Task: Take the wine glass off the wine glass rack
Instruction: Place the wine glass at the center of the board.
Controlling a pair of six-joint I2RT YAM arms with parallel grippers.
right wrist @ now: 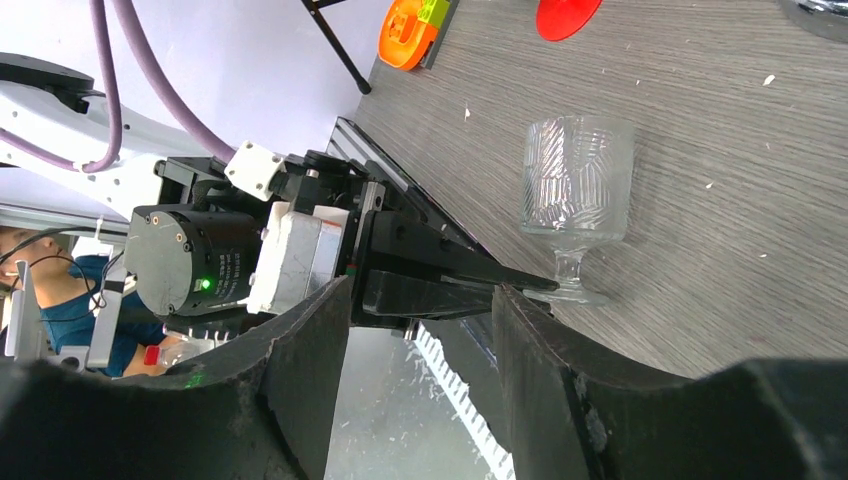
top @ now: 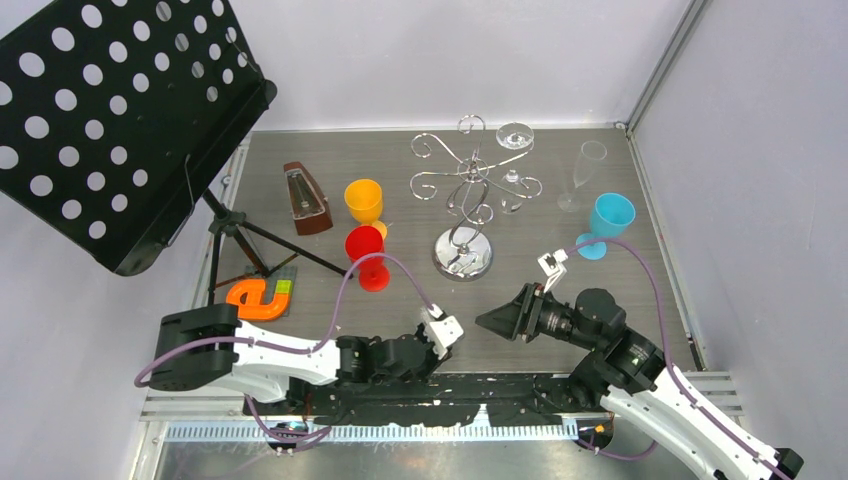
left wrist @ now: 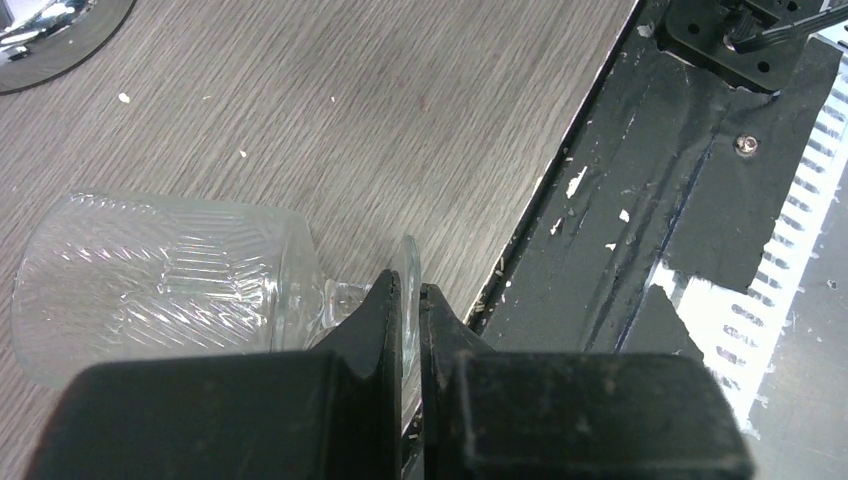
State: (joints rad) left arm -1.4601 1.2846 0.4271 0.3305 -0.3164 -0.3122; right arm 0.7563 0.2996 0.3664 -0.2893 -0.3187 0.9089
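Both grippers: left gripper clamped on the wine glass foot; right gripper spread, empty
Glass axis: horizontal, bowl beyond left fingertips
Nearer arm: left

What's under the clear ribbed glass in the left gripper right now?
Only bare wooden table shows beneath the glass; its side looks set down on it. The left gripper pinches the foot's rim and covers that edge, so full contact there can't be confirmed.

Left jaws pinching wine glass foot, woodgrain table
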